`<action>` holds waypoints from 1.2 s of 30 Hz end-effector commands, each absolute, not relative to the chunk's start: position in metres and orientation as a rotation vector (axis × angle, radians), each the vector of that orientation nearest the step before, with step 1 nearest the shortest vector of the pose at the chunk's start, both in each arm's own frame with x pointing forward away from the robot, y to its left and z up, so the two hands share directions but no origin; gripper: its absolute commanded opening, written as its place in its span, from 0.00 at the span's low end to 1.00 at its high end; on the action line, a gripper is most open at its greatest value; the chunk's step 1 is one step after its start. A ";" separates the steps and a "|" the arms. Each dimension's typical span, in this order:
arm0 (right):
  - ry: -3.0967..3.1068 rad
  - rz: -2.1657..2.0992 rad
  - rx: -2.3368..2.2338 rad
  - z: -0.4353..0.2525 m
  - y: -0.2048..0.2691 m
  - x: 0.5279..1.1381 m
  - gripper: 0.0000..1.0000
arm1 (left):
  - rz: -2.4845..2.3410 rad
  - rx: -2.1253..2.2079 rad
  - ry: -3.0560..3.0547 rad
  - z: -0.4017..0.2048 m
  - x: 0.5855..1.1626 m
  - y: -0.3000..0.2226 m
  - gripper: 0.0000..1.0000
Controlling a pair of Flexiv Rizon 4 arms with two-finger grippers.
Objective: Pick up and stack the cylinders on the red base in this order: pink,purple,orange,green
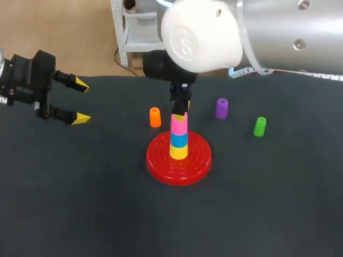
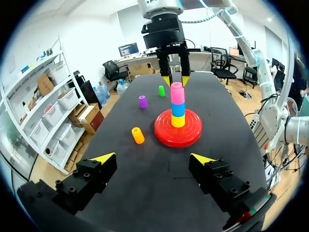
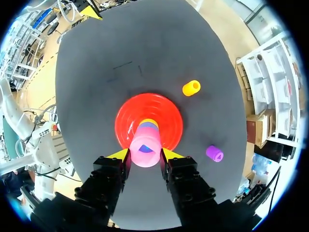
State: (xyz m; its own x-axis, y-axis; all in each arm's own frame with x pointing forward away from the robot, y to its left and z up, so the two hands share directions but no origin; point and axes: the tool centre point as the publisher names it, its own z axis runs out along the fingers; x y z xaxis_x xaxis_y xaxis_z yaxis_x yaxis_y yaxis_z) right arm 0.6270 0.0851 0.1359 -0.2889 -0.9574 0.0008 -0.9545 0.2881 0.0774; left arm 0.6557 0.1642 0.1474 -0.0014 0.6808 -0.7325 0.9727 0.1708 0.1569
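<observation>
While my right gripper (image 3: 145, 154) straddles the pink (image 3: 146, 149), topmost over the base (image 3: 124, 121), clamped or just free I can't make out, the purple (image 1: 221, 108) stands upright beside the base on my right arm's side. My left gripper (image 1: 81, 101), fingers spread, hangs well off the base's other side.

On red base (image 1: 179, 163), upright stack: yellow piece (image 1: 179, 152), blue piece (image 1: 179, 138), pink cylinder (image 1: 178, 122) on top. Loose nearby: orange cylinder (image 1: 155, 117), purple cylinder (image 1: 221, 108), green cylinder (image 1: 259, 127).
</observation>
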 end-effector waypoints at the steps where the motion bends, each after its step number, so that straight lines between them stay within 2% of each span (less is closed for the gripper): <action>1: -2.488 -0.090 1.844 0.121 0.085 0.625 0.00 | -0.528 1.578 1.748 0.147 0.655 0.165 1.00; 5: -2.526 -0.096 1.845 0.126 0.086 0.630 0.02 | -0.528 1.578 1.748 0.147 0.655 0.165 1.00; 6: -2.549 -0.128 1.844 0.131 0.086 0.632 0.25 | -0.528 1.578 1.748 0.147 0.655 0.165 1.00; 7: -2.573 -0.142 1.835 0.136 0.086 0.634 0.69 | -0.528 1.578 1.748 0.147 0.655 0.165 1.00; 8: -2.595 -0.144 1.834 0.141 0.086 0.636 1.00 | -0.528 1.578 1.748 0.147 0.655 0.165 1.00; 15: -2.750 -0.260 1.804 0.181 0.084 0.654 1.00 | -0.528 1.578 1.748 0.147 0.655 0.165 1.00; 21: -2.816 -0.214 1.786 0.189 0.069 0.670 1.00 | -0.528 1.578 1.748 0.147 0.655 0.165 1.00; 36: -3.041 -0.119 1.316 0.142 -0.031 0.752 1.00 | -0.528 1.578 1.748 0.147 0.655 0.165 1.00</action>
